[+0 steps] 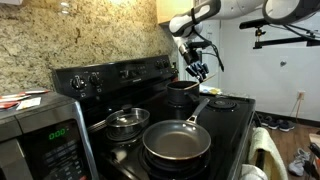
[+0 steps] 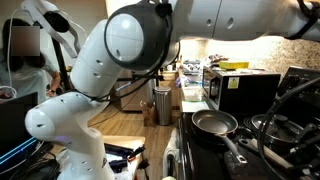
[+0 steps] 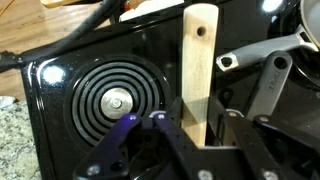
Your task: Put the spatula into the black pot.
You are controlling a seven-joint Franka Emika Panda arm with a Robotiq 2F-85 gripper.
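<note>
My gripper (image 3: 192, 116) is shut on the spatula (image 3: 198, 60), a flat pale wooden strip with a small hole near its far end, which sticks out beyond the fingertips. In an exterior view my gripper (image 1: 197, 68) hangs just above the small black pot (image 1: 182, 93) at the back of the black stove. The spatula itself is too small to make out there. The black pot cannot be clearly told in the wrist view.
A wide grey-lined frying pan (image 1: 177, 142) sits at the stove's front, its long handle (image 3: 262, 70) pointing towards the black pot. A steel pot (image 1: 127, 122) stands beside it. A coil burner (image 3: 118, 100) lies under the gripper. The frying pan (image 2: 214, 122) and a microwave (image 2: 248, 90) also show.
</note>
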